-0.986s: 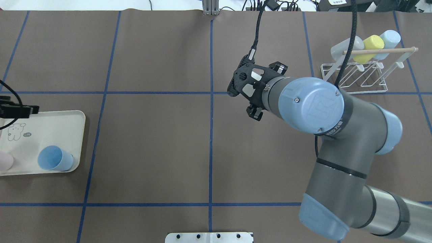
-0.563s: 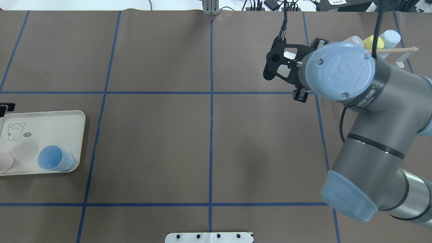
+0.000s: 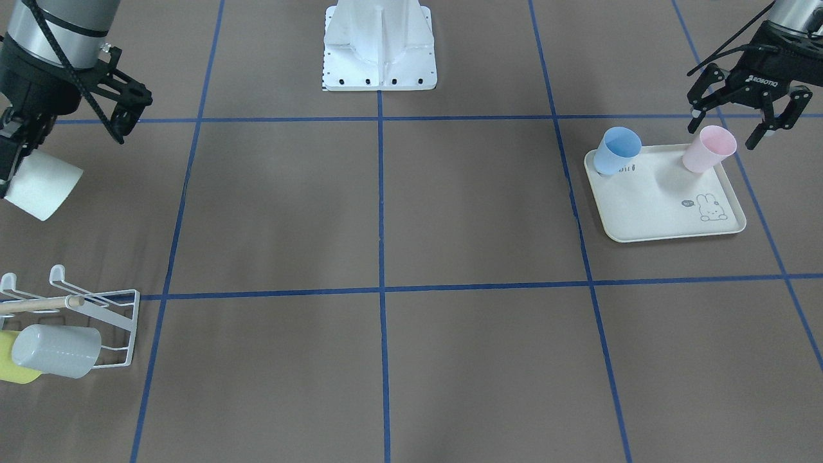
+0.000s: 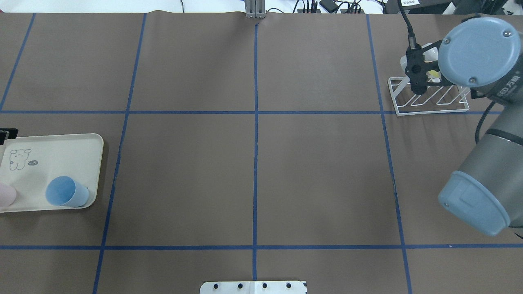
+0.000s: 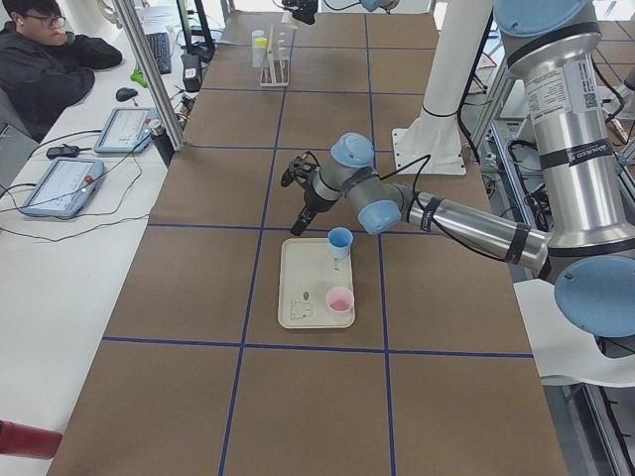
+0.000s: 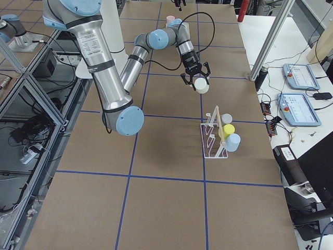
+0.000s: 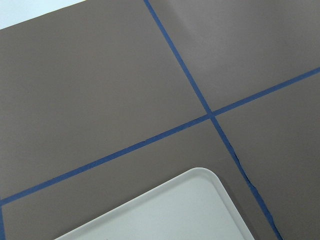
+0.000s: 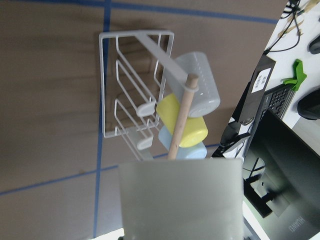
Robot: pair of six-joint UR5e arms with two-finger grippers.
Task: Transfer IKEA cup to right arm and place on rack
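The white IKEA cup (image 3: pixel 42 185) hangs tilted in the air with my right gripper (image 3: pixel 11 161) shut on it. In the right wrist view the cup (image 8: pixel 182 200) fills the bottom edge, just short of the rack (image 8: pixel 131 90). The white wire rack (image 4: pixel 429 100) with its wooden rod (image 8: pixel 181 115) stands at the far right, partly under the right arm (image 4: pixel 478 53). The rack holds a grey cup (image 3: pixel 58 351), a yellow cup (image 8: pixel 182 120) and a light-blue cup (image 8: pixel 172 142). My left gripper (image 3: pixel 723 132) is open high up, off to the side of a pink cup (image 3: pixel 707 151).
A cream rabbit-print tray (image 3: pixel 662 206) at the left end carries the pink cup and a blue cup (image 3: pixel 616 151). The white robot base (image 3: pixel 379 48) is at the near middle edge. In the exterior left view a person (image 5: pixel 45 59) sits by tablets at a side bench.
The right arm has swung right and farther across the table, from the centre to over the rack. The left gripper has drawn back toward the left edge of the overhead view.
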